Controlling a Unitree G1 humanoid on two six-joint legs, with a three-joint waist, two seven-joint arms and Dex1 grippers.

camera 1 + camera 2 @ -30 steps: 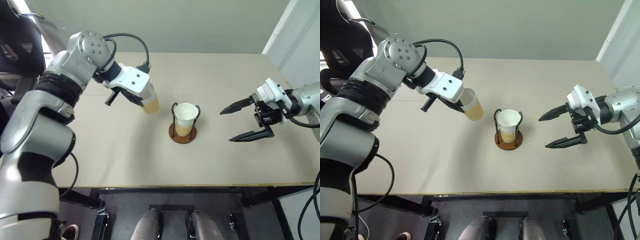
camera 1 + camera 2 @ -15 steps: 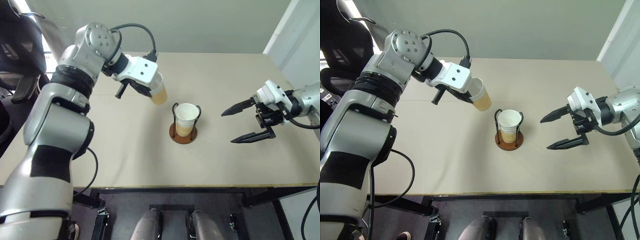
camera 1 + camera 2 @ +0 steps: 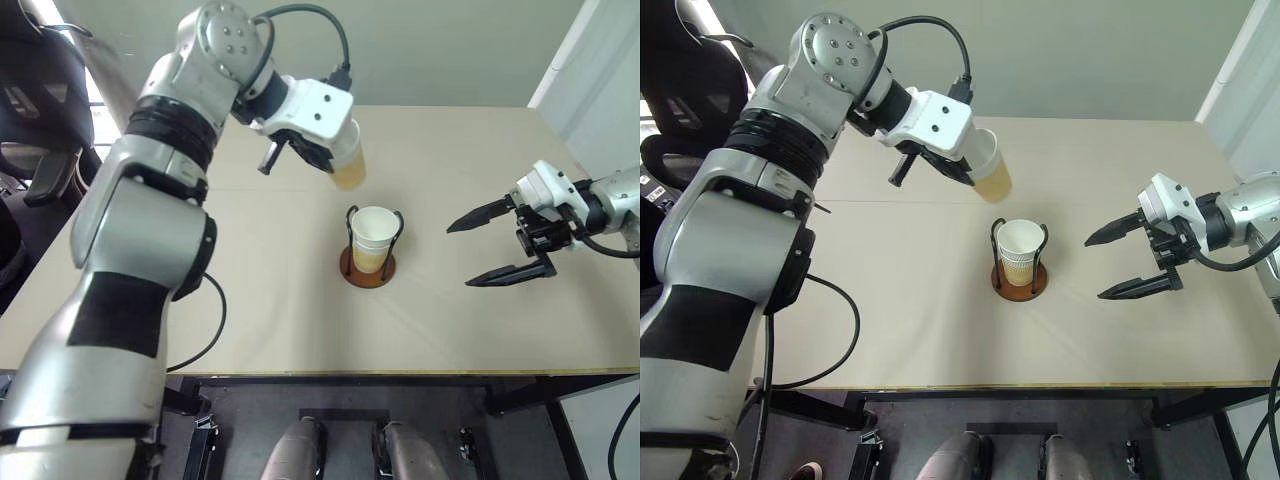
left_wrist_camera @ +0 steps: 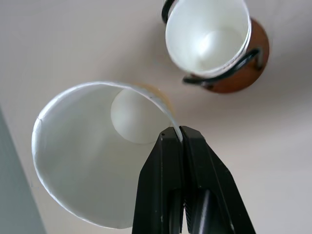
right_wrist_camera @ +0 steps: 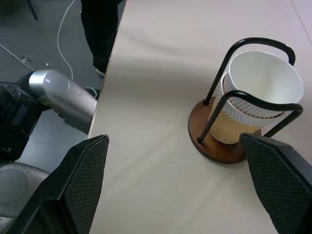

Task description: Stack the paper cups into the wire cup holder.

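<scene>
Beige table (image 3: 250, 290), grey-green wall (image 3: 450, 50)

A tan-yellow paper cup (image 3: 349, 167) with a white inside is pinched by black fingers (image 4: 183, 195). Two nested cups (image 5: 253, 100), tan-yellow with a zigzag pattern and white rims, sit between black wire loops (image 5: 243, 95) on a reddish-brown round base (image 5: 219, 146). The table (image 3: 250, 300) is pale beige. The arms (image 3: 200, 90) are silver-grey with black bands.
</scene>
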